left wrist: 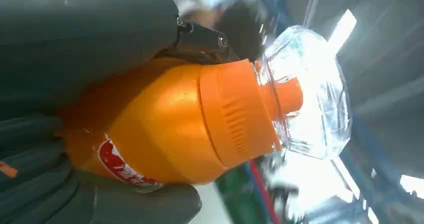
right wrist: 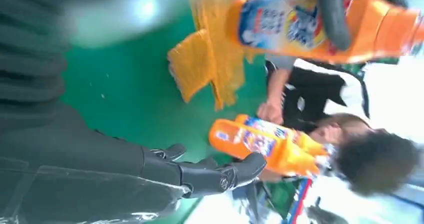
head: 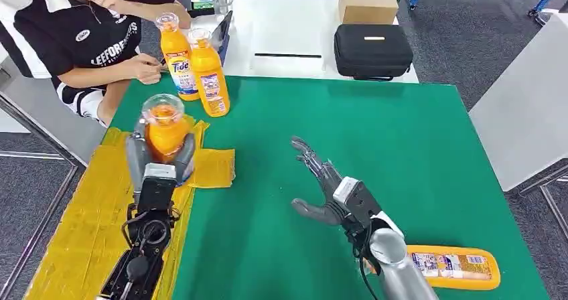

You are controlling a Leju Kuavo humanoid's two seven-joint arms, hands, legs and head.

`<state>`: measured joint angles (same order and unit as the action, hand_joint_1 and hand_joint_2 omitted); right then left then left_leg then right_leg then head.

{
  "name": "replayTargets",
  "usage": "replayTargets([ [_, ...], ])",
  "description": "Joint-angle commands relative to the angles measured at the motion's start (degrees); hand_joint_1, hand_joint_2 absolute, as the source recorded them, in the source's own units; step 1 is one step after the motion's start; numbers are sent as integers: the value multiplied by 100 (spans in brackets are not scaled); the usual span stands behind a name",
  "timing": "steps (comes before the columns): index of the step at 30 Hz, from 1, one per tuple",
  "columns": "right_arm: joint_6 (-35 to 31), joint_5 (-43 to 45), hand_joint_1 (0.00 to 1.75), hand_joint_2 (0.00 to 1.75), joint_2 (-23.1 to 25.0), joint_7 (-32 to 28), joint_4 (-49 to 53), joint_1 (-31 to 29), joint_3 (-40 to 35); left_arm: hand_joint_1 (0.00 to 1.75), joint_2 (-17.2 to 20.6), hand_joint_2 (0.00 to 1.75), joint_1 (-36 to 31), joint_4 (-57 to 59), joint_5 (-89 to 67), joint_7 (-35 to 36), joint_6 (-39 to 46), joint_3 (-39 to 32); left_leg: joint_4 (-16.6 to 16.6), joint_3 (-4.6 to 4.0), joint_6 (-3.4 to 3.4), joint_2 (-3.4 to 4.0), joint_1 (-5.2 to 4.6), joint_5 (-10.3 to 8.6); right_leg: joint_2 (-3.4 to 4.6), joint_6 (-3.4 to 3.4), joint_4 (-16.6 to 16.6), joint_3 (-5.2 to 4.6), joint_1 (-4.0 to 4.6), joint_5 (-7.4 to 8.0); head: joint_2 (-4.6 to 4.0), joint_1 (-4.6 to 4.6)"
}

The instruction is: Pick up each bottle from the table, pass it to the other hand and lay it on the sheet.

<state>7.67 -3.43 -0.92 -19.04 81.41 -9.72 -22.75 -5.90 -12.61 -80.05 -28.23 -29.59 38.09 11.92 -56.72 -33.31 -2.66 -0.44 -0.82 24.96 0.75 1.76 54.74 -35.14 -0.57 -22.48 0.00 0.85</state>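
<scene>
Bottle (head: 165,131) within left hand (head: 159,163)

Bottle (head: 165,134) in my left hand (head: 159,163): glossy orange plastic, ribbed collar, clear shiny cap, paper-like printed label. My fingers (left wrist: 125,204): matt dark grey, smooth. Sheet (head: 87,226): yellow, wrinkled, cloth-like. Bench (head: 415,153): flat matt green covering. Case (head: 372,51): black fabric, matt. Box (head: 367,2): plain brown cardboard. My right forearm (head: 402,270): smooth silver metal.

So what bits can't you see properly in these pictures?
- Held bottle: head view, left hand covers its lower body.
- Lying bottle: right arm hides its near end.
- Label: left wrist view, fingers cut off the lettering.
- Standing bottles: right wrist view, blurred.
</scene>
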Motion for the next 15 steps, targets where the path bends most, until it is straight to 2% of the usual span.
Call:
replayTargets([
  [1, -19, -23, 0, 175, -65, -55, 311, 92, 337, 175, -199, 175, 252, -1048, -866, -589, 191, -1197, -1, 11, 12, 10, 5, 10, 4, -4, -1, 9, 5, -6, 0, 0],
  [2, -20, -24, 0, 175, -70, -65, 305, 76, 334, 175, -358, 175, 208, -1100, -1192, -820, 191, -1453, -7, 22, 18, 14, 9, 19, 5, -5, 2, 20, 10, -13, 0, -2],
  [7, -20, -24, 0, 175, -70, -65, 305, 76, 334, 175, -358, 175, 208, -1100, -1192, -820, 191, -1453, 1, 14, 12, 4, 3, 7, -2, -4, -3, 12, 3, -6, 0, -2],
  [8, -20, -24, 0, 175, -70, -65, 305, 76, 334, 175, -358, 175, 208, -1100, -1192, -820, 191, -1453, -7, 44, 26, 9, 11, 26, -4, -8, 2, 44, 11, -22, 0, -2],
  [9, -24, -22, 0, 175, -68, -64, 325, 47, 320, 175, -613, 175, 130, -1277, -1681, -1041, 191, -1786, 1, 17, 13, 6, 4, 8, -1, -5, -3, 15, 4, -7, 0, -2],
  [11, -98, -24, 0, 175, -82, -53, 400, -12, 312, 175, -782, 175, 52, -2212, -3238, -1041, 191, -2171, -11, 17, 19, 8, 10, 18, -1, -6, 5, 17, 10, -14, 0, -2],
  [13, -166, 3, 0, 175, -127, 23, 518, -85, 311, 175, -641, 175, 71, -2726, -4513, -1041, 191, -2060, -15, -15, 9, 8, 10, 7, 4, -3, 6, -13, 9, -1, 0, -2],
  [14, -199, 14, 0, 175, -171, 65, 616, -93, 342, 175, -465, 175, 98, -2820, -5282, -1041, 191, -1913, -23, 2, 16, 16, 13, 22, 8, -5, 14, 2, 13, -13, 0, -4],
  [15, -203, 20, 0, 175, -207, 88, 686, -94, 373, 175, -221, 175, 136, -2850, -6100, -740, 191, -1636, -14, -1, 13, 15, 8, 15, 9, -4, 10, -2, 7, -9, 0, -2],
])
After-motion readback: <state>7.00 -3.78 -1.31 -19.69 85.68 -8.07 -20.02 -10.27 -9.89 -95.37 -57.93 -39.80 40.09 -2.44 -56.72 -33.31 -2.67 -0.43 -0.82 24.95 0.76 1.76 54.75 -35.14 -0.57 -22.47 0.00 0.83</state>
